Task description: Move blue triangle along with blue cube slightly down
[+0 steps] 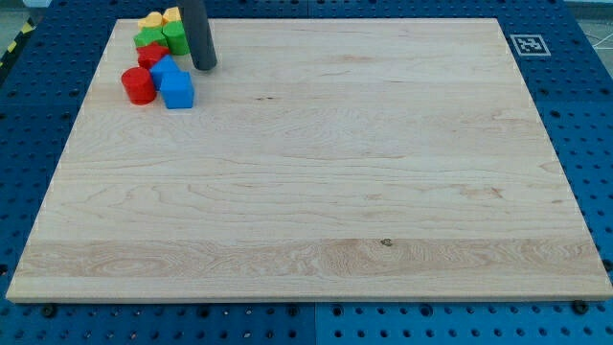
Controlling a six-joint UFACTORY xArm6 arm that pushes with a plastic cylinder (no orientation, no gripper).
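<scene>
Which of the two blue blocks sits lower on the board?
The front blue block, beside the red cylinder. The other blue block lies behind it, farther from my tip.

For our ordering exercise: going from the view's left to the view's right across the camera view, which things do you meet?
Red cylinder → blue blocks → my tip, just right of the blocks → square marker tag. The yellow, green and other red blocks overlap these, so they are left out.

There are no words or numbers to read anywhere here. The only sign is a small black-and-white square marker (526,44), like a code made of little blocks. It sits on the blue table, just off the board's corner at about 2 o'clock from the board's middle.
</scene>
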